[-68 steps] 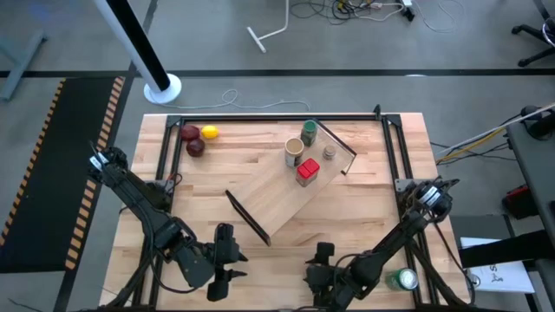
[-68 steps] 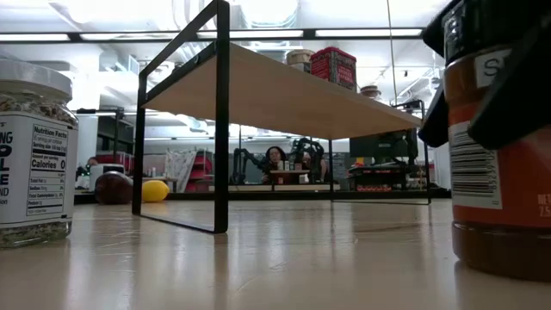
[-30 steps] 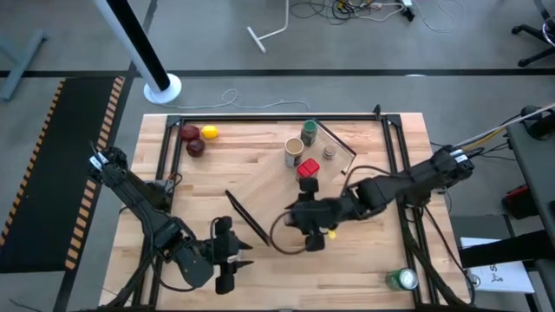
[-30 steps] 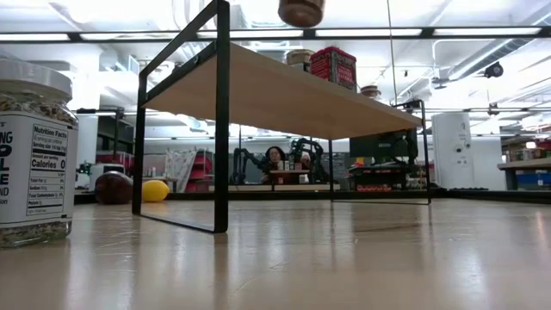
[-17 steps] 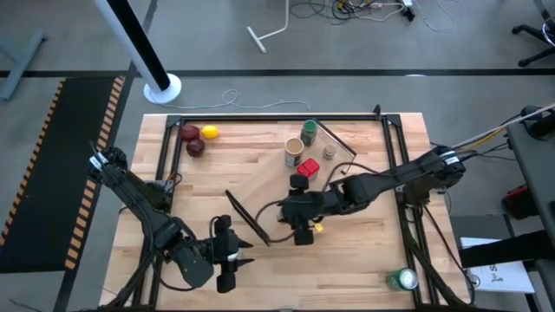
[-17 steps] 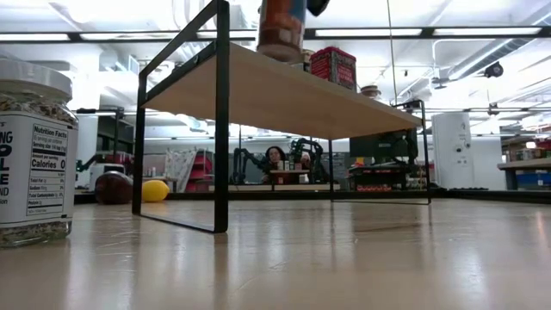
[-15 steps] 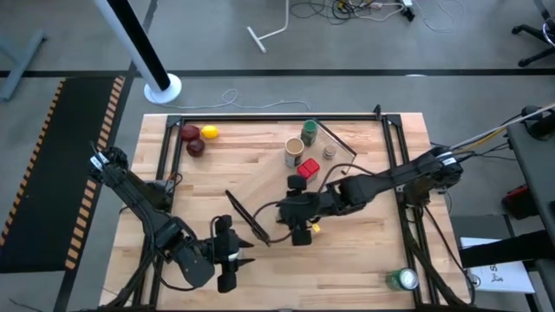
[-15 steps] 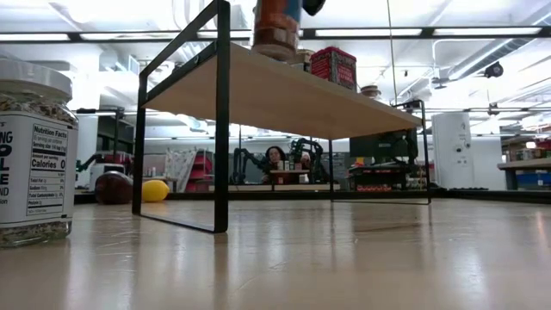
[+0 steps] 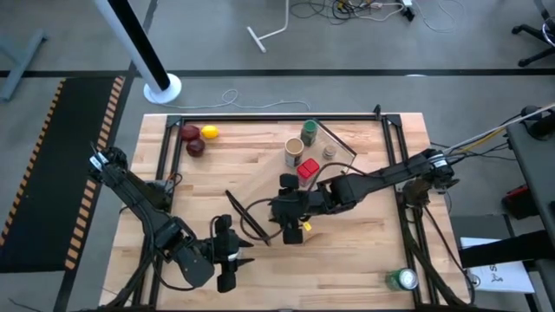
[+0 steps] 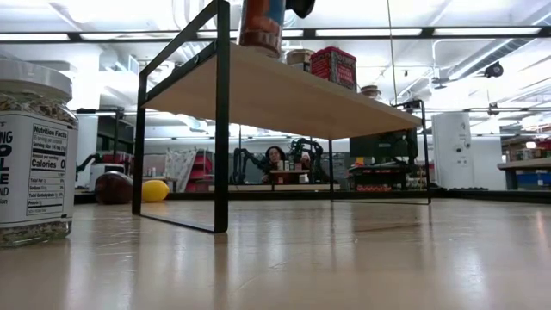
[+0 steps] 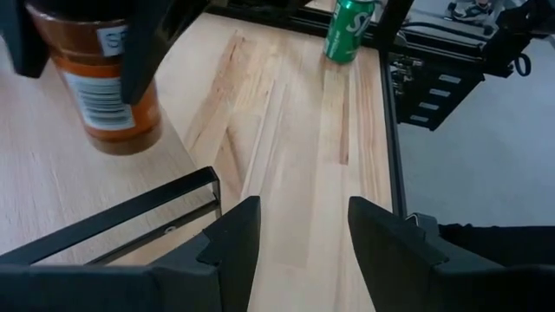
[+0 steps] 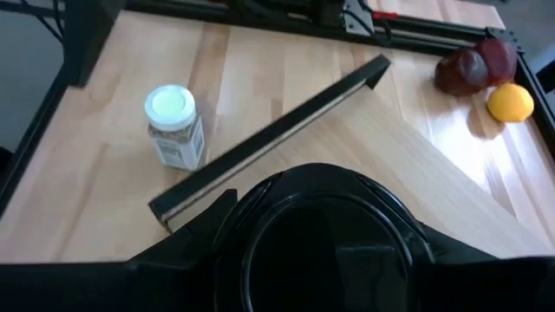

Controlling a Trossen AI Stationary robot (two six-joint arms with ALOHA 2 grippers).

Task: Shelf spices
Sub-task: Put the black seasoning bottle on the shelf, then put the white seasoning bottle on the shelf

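Right gripper (image 9: 289, 217) fingers are seen closed around the black-capped jar (image 11: 108, 104), gripped high up at the cap, with the jar upright over the near end of the shelf (image 9: 277, 178), close to the black end bar. From the low view the jar's base appears to be at, or just on, the plank; full contact cannot be confirmed. The step in hand is judged to be the release. It is best done by first making sure the base is seated flat on the wood, then spreading the fingers slowly and evenly so the jar is not dragged or tipped toward the nearby edge, and only then lifting straight up clear of the cap. The green-lidded dark jar (image 9: 309, 132), tan cylinder (image 9: 295, 152), red box (image 9: 308, 169) and tiny grey-capped jar (image 9: 329, 152) are already stood at the far end of the shelf, well apart from this one. The white-capped jar (image 12: 173, 126) is left on the tabletop beside the shelf, near the left gripper (image 11: 303, 208), which is held slightly parted and empty.
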